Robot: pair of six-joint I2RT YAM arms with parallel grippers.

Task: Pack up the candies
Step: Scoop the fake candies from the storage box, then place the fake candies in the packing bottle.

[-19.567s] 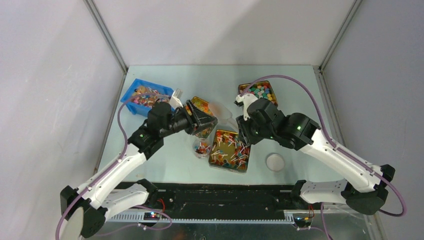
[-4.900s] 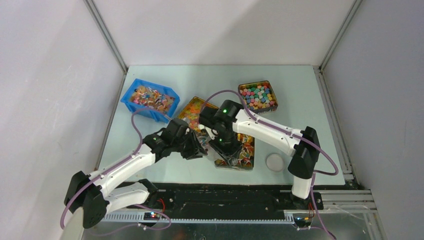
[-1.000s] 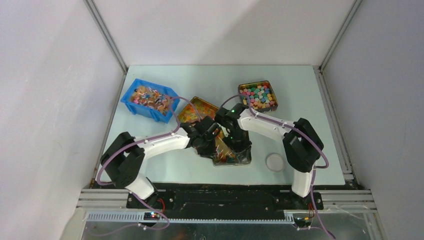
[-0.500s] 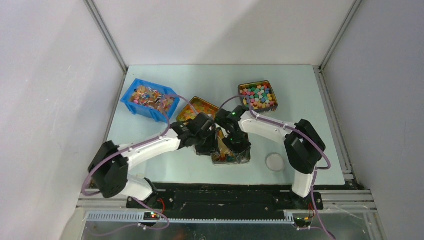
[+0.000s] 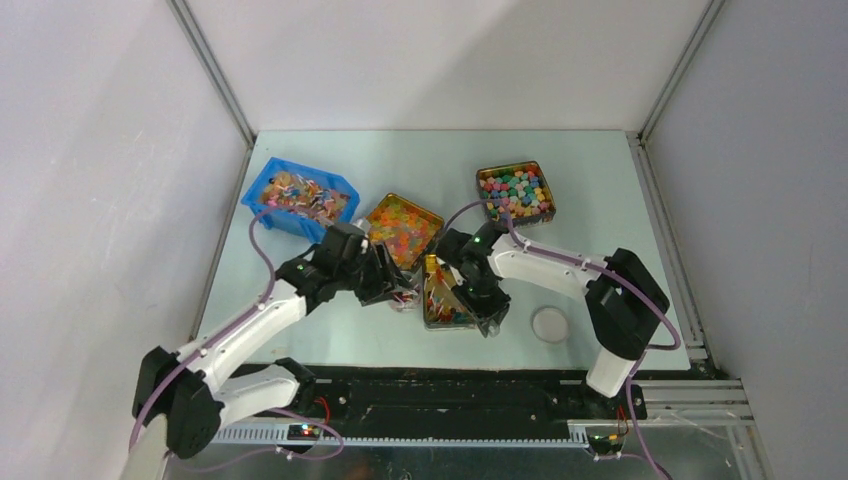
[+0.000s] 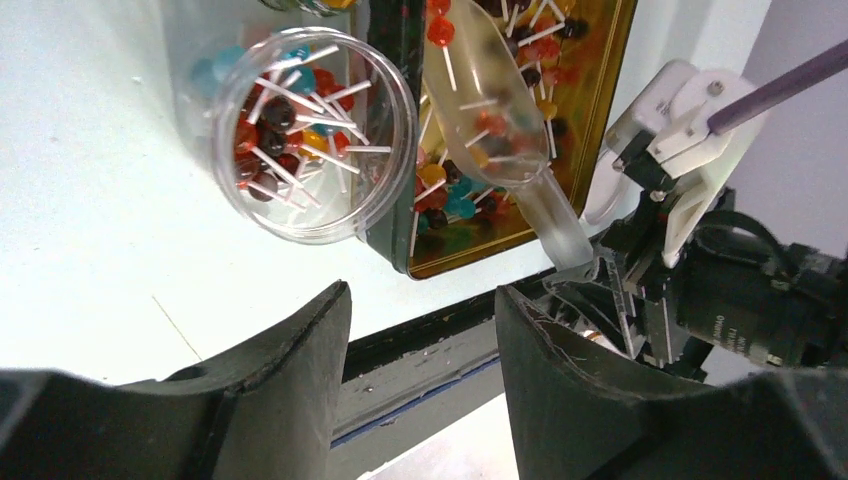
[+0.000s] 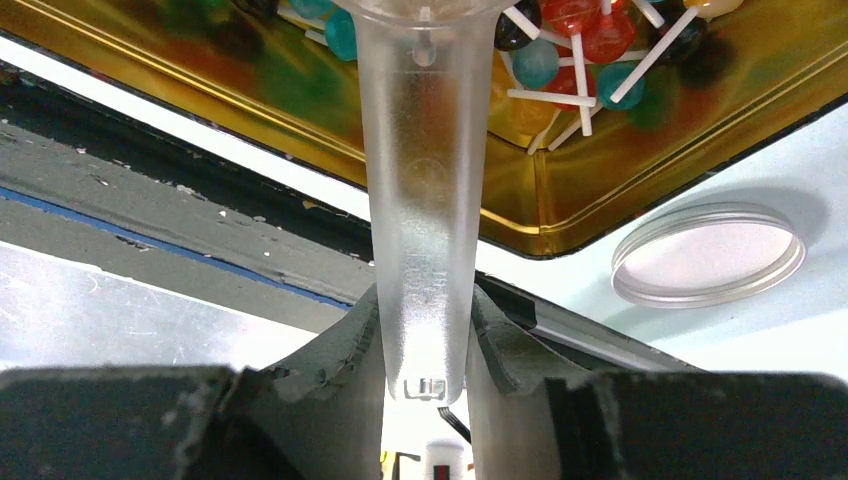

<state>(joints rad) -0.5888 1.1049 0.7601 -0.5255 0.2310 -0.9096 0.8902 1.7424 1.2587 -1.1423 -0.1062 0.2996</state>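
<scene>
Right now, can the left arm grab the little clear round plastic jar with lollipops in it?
Probably yes. The left gripper is open, and the clear round jar sits just ahead of its fingers with bare table between. The gold metal tin crowds one side, so a finger might bump it.

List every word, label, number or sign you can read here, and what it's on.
None readable.
Faint white print on the right arm's black motor housing, left wrist view: too blurred to read.
The gold tin, blue bin, cup, scoop and lid: no lettering visible.
</scene>
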